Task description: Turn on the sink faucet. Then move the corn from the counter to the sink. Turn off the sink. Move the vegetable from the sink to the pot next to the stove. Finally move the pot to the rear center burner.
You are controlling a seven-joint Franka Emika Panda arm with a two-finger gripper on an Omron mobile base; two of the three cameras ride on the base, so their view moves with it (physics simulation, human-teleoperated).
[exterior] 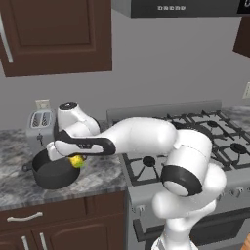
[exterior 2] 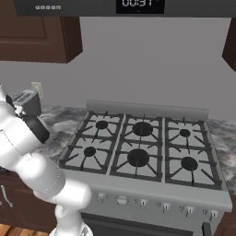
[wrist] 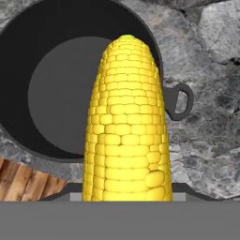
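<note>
Gripper: the two-finger gripper (exterior: pixel 73 158) at the end of the white arm sits left of centre in the left base view, above the near rim of the pot; its jaws are clamped on the corn.
Corn: the small yellow corn cob (wrist: pixel 126 126) runs up the middle of the hand view, its tip reaching over the pot's opening; in the left base view it shows as a yellow spot with a green end (exterior: pixel 76 161) at the pot's right rim.
Pot: the round black pot with loop side handles (exterior: pixel 51 174) stands on the counter at lower left, its inside dark and bare (wrist: pixel 56 93).
Counter: grey, black and white marbled stone countertop (exterior: pixel 19 190) over dark brown cabinets.
Stove: silver gas range with black grates (exterior 2: pixel 143 143), just right of the pot.
Toaster: small silver toaster (exterior: pixel 39 127) behind the pot, against the wall.
</note>
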